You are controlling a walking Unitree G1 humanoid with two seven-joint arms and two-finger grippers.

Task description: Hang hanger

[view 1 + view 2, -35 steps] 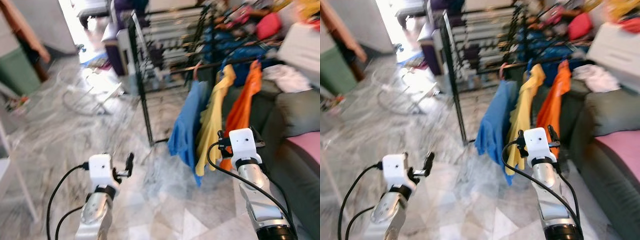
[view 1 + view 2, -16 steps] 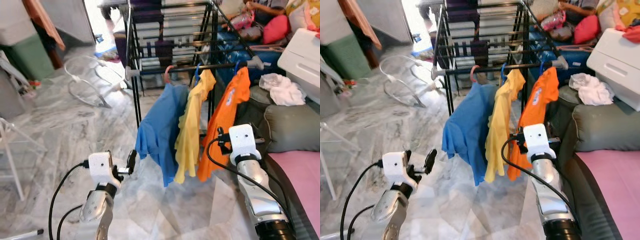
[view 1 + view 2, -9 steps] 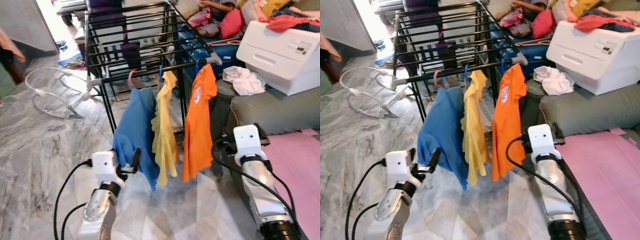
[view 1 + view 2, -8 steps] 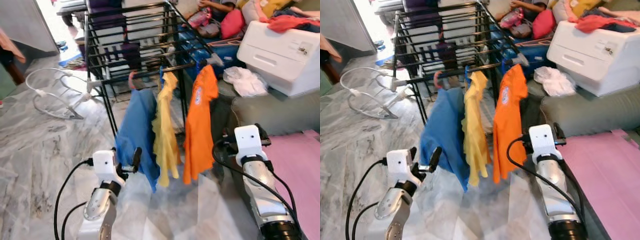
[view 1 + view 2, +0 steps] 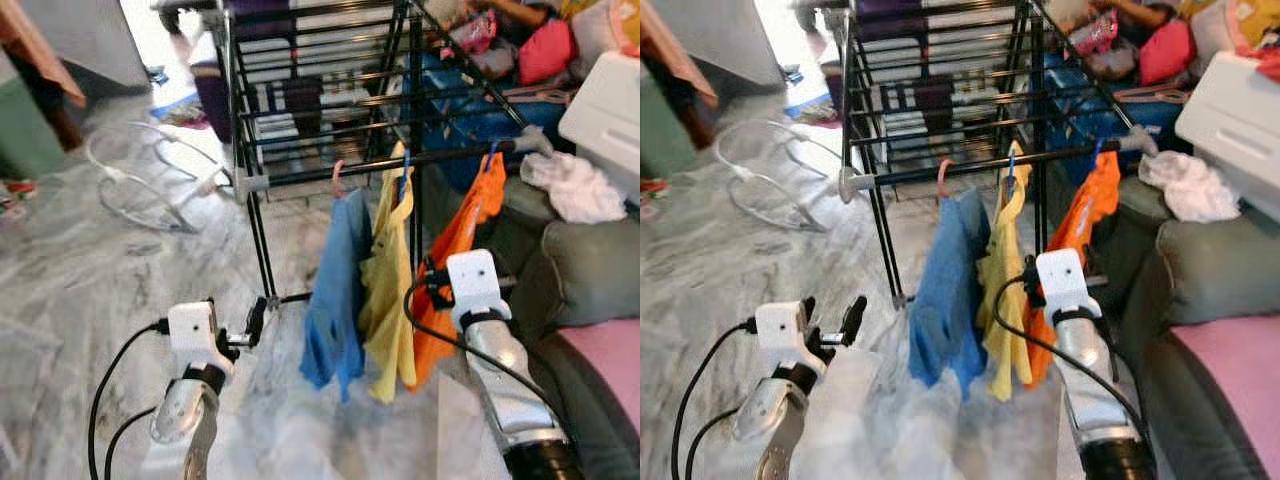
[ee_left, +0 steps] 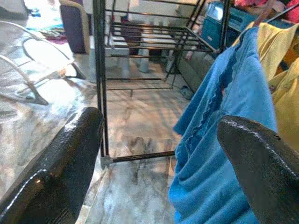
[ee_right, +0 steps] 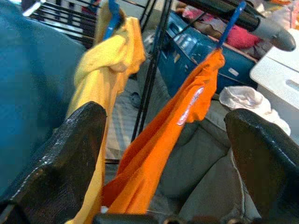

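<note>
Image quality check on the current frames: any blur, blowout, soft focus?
Left and right eye views: motion-smeared, floor blown out near the top left doorway. Left wrist view: fingers soft up close, blue shirt fairly sharp. Right wrist view: orange shirt readable, fingers blurred.

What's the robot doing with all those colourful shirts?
The robot stands facing a black drying rack. A blue shirt, a yellow shirt and an orange shirt hang from its front bar on hangers. Both grippers are open and empty: the left gripper is near the blue shirt, the right gripper faces the orange one.
</note>
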